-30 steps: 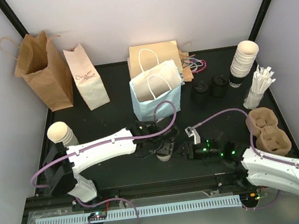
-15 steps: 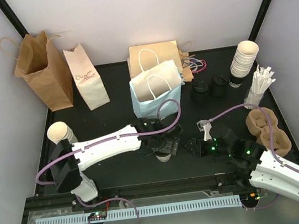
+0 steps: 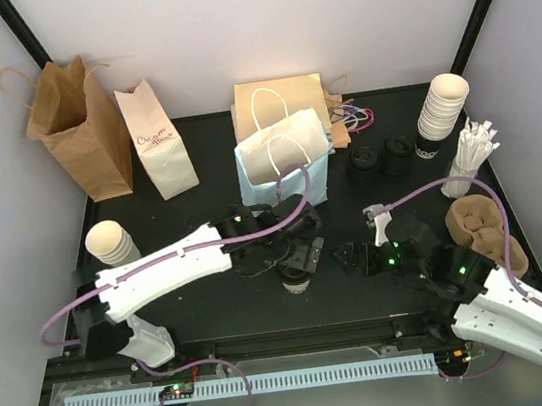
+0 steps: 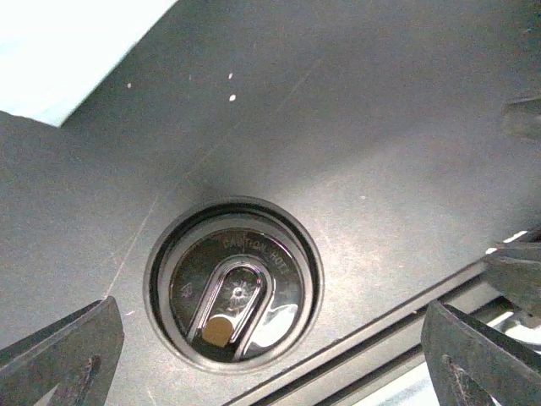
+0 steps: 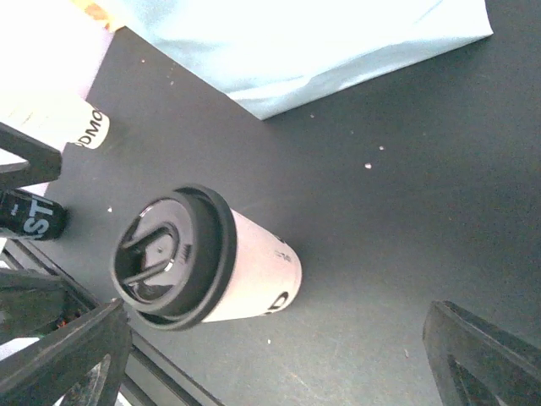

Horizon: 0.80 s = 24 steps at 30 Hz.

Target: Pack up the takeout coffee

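Currently, at the rear left of the black table (image 3: pixel 200 198), an open brown paper bag (image 3: pixel 73 125) stands upright, with a narrow white printed bag (image 3: pixel 157 143) just to its right. A stack of bare cream cups (image 3: pixel 110 243) stands nearer the front, at the table's left edge.

Toward the centre, the left gripper (image 3: pixel 297 257) hangs directly above the takeout coffee (image 3: pixel 295 281). Its fingers (image 4: pixel 63 359) are spread wide and grip nothing. The left wrist view looks straight down on the black lid (image 4: pixel 235 296), which is clear of both fingers.

The coffee stands upright on the table with its lid seated. It is outside every bag, just in front of the light blue handled bag (image 3: pixel 284 166). A flat brown bag (image 3: pixel 282 98) stands behind the blue one.

The right gripper (image 3: pixel 357 258) sits just right of the coffee, apart from it. Its fingers (image 5: pixel 72 359) are also spread wide and hold nothing. The right wrist view shows the cup's cream wall with dark print near the base.

Further right, two short stacks of black lids (image 3: pixel 378 160) sit behind the right arm. At the right edge, from rear to front:
- a tall stack of cream cups (image 3: pixel 439 107)
- a bundle of white wrapped sticks (image 3: pixel 471 155); whether straws or stirrers cannot be told
- stacked brown pulp cup carriers (image 3: pixel 482 229)
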Available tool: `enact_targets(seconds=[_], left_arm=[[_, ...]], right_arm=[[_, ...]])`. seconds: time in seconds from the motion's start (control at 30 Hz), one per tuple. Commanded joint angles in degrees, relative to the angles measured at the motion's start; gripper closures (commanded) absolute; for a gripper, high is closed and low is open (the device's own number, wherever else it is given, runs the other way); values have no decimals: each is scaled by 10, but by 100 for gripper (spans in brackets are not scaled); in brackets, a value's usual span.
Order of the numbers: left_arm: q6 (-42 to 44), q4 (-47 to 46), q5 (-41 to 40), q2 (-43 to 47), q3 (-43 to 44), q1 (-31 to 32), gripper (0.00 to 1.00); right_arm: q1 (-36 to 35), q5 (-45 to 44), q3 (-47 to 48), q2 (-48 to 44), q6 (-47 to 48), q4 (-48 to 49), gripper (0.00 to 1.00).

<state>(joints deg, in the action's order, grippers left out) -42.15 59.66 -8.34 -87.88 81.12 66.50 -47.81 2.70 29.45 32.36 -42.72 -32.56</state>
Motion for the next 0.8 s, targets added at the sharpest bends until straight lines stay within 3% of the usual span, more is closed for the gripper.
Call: enact_targets(seconds=[0.0, 0.17, 0.4, 0.6, 0.77], left_arm=[[20, 33, -20, 58, 32, -1, 1], [40, 25, -35, 158, -16, -53, 1], [104, -34, 25, 308, -134, -210, 1], [145, -60, 116, 366, -198, -325, 1], [165, -58, 157, 377, -228, -372, 1]], right_arm=[[-1, 7, 51, 33, 62, -9, 1], [-19, 7, 166, 157, 121, -88, 0], [-169, -140, 342, 358, 108, -218, 0], [-203, -144, 394, 440, 107, -209, 0], [-205, -143, 425, 495, 114, -214, 0]])
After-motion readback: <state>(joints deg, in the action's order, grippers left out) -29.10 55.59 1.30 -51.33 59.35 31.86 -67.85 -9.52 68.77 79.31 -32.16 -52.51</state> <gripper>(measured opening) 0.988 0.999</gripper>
